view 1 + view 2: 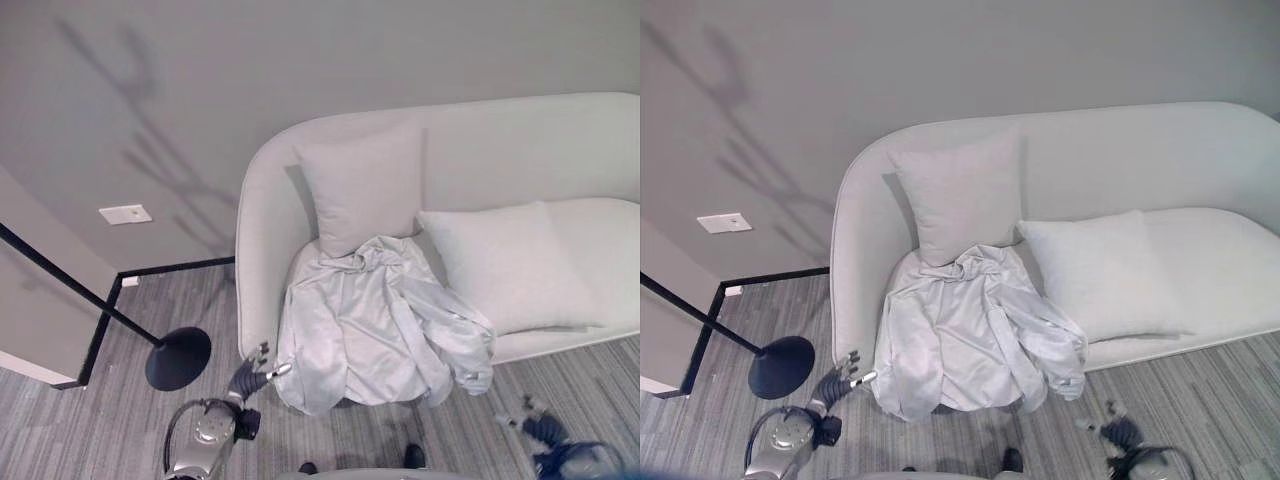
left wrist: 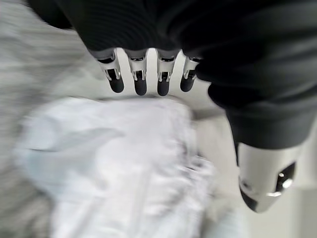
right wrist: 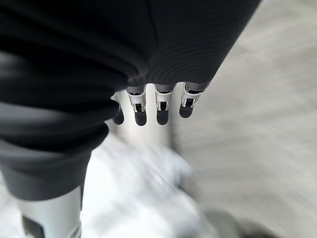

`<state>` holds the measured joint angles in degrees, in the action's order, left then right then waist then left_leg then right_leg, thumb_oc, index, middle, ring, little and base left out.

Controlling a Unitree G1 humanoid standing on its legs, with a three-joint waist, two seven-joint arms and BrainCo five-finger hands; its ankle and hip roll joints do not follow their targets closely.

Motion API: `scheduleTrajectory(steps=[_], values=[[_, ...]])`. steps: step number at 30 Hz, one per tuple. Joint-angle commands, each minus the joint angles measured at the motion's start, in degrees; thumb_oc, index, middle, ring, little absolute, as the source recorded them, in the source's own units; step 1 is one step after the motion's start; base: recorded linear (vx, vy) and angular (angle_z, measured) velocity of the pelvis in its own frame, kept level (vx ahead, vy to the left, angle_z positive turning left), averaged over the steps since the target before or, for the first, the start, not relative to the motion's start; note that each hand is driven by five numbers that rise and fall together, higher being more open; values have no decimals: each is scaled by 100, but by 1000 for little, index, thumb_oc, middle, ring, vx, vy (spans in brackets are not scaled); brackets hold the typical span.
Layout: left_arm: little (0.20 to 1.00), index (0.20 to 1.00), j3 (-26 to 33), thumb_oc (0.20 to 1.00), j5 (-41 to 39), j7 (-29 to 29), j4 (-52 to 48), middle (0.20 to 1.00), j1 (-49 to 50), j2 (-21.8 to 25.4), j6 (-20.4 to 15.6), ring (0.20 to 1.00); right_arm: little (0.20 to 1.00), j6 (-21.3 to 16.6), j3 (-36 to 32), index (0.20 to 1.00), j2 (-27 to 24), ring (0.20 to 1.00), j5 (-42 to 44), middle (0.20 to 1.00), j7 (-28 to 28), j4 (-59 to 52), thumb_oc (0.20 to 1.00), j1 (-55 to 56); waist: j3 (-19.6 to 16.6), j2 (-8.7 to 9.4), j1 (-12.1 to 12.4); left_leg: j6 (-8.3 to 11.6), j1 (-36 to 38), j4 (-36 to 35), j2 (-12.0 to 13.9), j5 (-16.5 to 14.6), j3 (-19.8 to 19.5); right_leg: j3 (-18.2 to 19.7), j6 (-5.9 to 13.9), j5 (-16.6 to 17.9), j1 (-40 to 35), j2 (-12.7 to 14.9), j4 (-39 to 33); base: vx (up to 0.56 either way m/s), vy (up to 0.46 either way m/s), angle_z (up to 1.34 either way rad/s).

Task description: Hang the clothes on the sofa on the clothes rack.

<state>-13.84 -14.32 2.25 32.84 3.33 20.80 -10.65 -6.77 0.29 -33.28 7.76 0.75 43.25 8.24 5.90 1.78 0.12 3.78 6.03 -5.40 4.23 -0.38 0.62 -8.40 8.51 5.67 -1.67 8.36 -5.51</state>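
While the pale jacket (image 1: 375, 325) lies draped over the sofa (image 1: 270, 190) seat's front edge, the left hand (image 1: 250, 375), fingers straight and empty, hovers just beside its lower-left hem; the right hand (image 1: 540, 428), likewise relaxed, is in motion farther off.

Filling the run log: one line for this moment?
stage: approach | garment: draped over sofa seat, ungrasped | left hand: open, near hem | right hand: open, low | rack base: left

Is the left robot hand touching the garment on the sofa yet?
Apart. In the left eye view, the left robot hand hangs beside the garment, though its thumb tip overlaps the cloth's edge in view.
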Motion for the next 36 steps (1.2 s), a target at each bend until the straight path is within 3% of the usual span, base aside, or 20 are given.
scheduleTrajectory(steps=[1, 5, 9, 13, 16, 22, 25, 29, 36], values=[[1000, 1000, -85, 1000, 318, 40, 139, 1000, -494, 165, -170, 1000, 1000, -158, -82, 1000, -276, 1000, -115, 1000, -162, 171, 1000, -228, 5, 145, 14, 305, -207, 40, 338, -70, -139, -45, 395, -109, -116, 270, 51, 20, -22, 11], [1000, 1000, -553, 1000, 658, -99, -405, 1000, -1621, 484, -126, 1000, 1000, -192, -103, 1000, -989, 1000, -117, 1000, -341, -329, 1000, -1011, 191, 104, -58, 362, -323, 40, 382, -41, -127, -37, 416, -103, -19, 271, 51, -17, -24, -1], [1000, 1000, -1071, 1000, 790, -236, -305, 1000, -2517, 547, -113, 1000, 1000, -149, 368, 1000, -1239, 1000, -15, 1000, -408, -54, 1000, -1907, 469, 96, -71, 377, -558, 40, 378, 38, -152, 18, 415, -13, 223, 262, 51, -141, -16, -4], [1000, 1000, -1694, 1000, 1030, -531, 351, 1000, -3886, 524, -23, 1000, 1000, -98, 1283, 1000, -1237, 1000, 213, 1000, -506, 542, 1000, -3446, 1005, 105, -73, 391, -998, 40, 376, 237, -188, 128, 404, 155, 675, 224, 51, -217, -13, -1], [1000, 1000, -1805, 1000, 1236, -688, 765, 1000, -4388, 594, 40, 1000, 1000, -62, 1581, 1000, -1140, 1000, 306, 1000, -551, 726, 1000, -3988, 1156, 123, -99, 402, -1190, 40, 377, 326, -192, 173, 406, 228, 868, 206, 53, -100, 0, -1], [1000, 1000, -2285, 1000, 1504, -1187, 2635, 1000, -6112, 1110, 141, 1000, 1000, -79, 2539, 1000, -1103, 1000, 672, 1000, -617, 1690, 1000, -5600, 1511, 214, -143, 433, -1806, 40, 449, 566, -203, 294, 440, 410, 1527, 144, 51, -93, -2, -7], [1000, 1000, -2346, 1000, 1449, -1375, 3017, 1000, -6678, 1390, 115, 1000, 1000, -153, 2838, 1000, -1174, 1000, 798, 1000, -697, 1866, 1000, -6201, 1671, 272, -144, 451, -2030, 40, 476, 644, -233, 317, 451, 454, 1733, 124, 51, -88, -9, -1], [1000, 1000, -2600, 1000, 1413, -1570, 3441, 1000, -7413, 1740, 77, 1000, 1000, -244, 3149, 1000, -1322, 1000, 1105, 1000, -766, 2147, 1000, -6890, 1743, 320, -162, 478, -2295, 40, 493, 711, -318, 300, 478, 490, 1962, 133, 51, -38, -8, 5], [1000, 1000, -2739, 1000, 1467, -1866, 3559, 1000, -7777, 2127, 106, 1000, 1000, -406, 3439, 1000, -1310, 1000, 1424, 1000, -797, 1958, 1000, -7250, 1730, 393, -132, 492, -2516, 40, 488, 728, -386, 291, 520, 506, 2164, 129, 51, -3, 20, 7]])
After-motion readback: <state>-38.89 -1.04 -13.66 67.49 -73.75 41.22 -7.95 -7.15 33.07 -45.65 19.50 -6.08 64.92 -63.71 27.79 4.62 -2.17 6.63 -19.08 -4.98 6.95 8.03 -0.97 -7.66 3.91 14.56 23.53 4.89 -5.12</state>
